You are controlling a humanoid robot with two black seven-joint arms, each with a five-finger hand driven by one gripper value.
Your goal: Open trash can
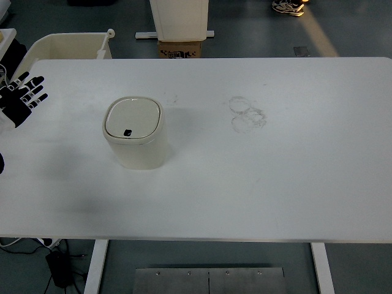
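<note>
White table [275, 184]; cream bin [67, 46], cardboard box [181, 49], sneaker [288, 7] beyond.

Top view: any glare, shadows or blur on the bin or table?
Top view: sharp overall, no motion blur; the cream plastic trash can casts only a soft shadow to its right on the white table; no hard glare, faint ring smudges stay visible; black-fingered left hand crisp at the left edge.

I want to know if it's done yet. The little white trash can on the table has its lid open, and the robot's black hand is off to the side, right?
Not quite. The top view shows the trash can with its lid closed flat. The rest holds: it stands on the table, and the left hand is off to the side.
</note>
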